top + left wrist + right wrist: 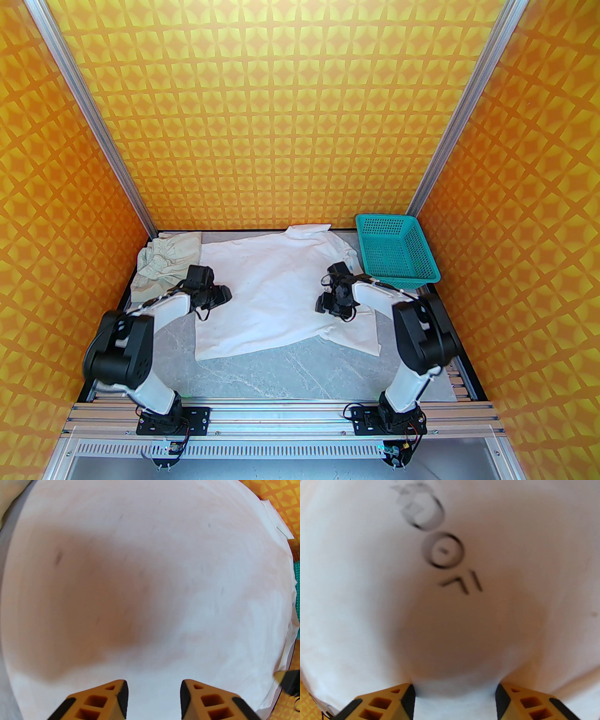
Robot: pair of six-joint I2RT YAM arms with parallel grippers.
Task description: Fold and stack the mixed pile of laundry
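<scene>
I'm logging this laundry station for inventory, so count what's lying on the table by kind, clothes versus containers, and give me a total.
Garments: 2 (white shirt, beige-cream piece)
Baskets: 1 (teal mesh basket)
Total: 3

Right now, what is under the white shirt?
The white shirt lies spread on the grey table, which shows past its near edge. Anything beneath the cloth is covered; whether its left edge overlaps the beige garment cannot be told.
</scene>
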